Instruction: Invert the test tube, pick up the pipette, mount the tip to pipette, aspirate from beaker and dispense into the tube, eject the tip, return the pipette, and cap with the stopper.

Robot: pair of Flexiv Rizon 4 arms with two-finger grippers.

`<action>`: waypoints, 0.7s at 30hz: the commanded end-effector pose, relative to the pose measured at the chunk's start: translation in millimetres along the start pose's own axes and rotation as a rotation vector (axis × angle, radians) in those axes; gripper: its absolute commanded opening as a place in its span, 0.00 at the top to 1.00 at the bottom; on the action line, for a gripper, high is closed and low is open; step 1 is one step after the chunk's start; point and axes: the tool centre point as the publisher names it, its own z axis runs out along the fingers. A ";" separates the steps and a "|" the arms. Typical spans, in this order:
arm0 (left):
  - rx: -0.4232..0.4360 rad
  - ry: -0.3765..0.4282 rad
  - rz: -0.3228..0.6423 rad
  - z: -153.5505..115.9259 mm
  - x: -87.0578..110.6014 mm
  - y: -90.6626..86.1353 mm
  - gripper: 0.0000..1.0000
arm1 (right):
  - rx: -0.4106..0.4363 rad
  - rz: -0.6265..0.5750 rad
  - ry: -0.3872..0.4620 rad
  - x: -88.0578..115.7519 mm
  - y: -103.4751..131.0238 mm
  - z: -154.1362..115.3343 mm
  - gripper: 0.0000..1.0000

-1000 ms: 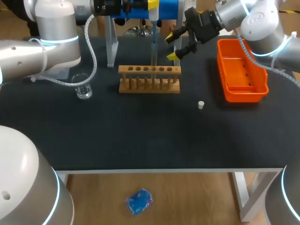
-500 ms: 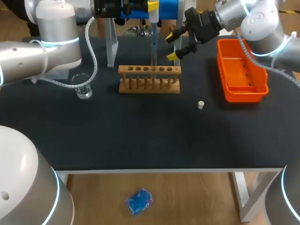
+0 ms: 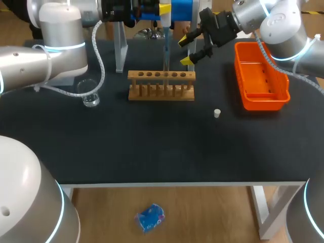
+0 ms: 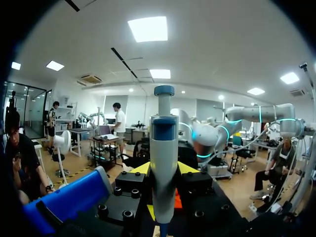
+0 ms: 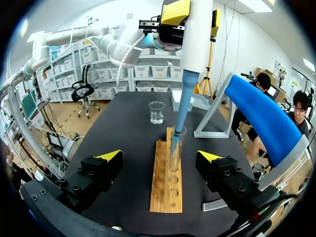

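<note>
My left gripper clamps the pipette upright so its tip reaches into the test tube in the wooden rack; my right gripper hangs spread open, tube at its twelve o'clock.

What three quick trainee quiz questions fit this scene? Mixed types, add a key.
1. True or false: the stopper lies on the table, apart from the rack.
2. The pipette dips into: A the beaker; B a tube in the rack; C the orange bin.
3. Fill in: the right gripper is ___, holding nothing.
Key: 1 true; 2 B; 3 open.
</note>
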 end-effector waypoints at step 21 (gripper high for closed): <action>0.004 0.004 0.006 2.7 1.3 0.9 1.00 | 0.002 0.000 0.001 -0.3 -0.1 -0.4 0.00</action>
